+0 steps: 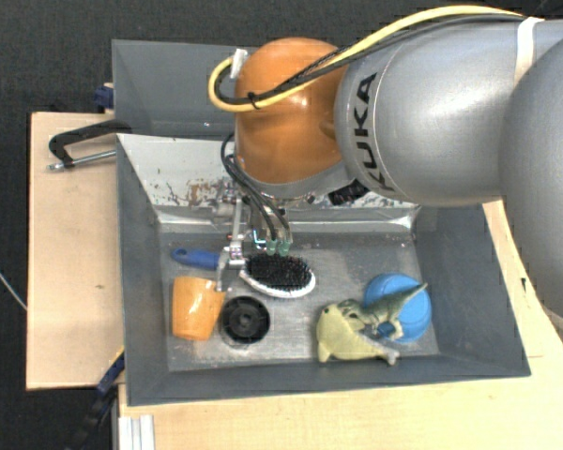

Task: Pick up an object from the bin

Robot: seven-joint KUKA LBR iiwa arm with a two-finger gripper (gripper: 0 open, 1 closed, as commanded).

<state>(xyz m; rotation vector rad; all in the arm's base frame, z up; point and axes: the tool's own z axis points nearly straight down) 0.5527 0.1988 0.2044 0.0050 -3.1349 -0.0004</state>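
Mid-bin, gripper (254,243) over black oval hairbrush (281,276), left end, open or closed impossible to tell, blue handle (195,259) partly hidden.

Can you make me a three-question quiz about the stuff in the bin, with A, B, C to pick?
1. Where in the bin is the orange cup? A right end, B left end, C middle.
2. What colour is the round thing beside the toy dinosaurs? A blue, B red, C white.
3. How does the hairbrush lie? A bristles down, B standing on end, C bristles up.

Answers: 1 B, it sits left of the black ring. 2 A, it is plainly blue. 3 C, its black bristles face the camera.
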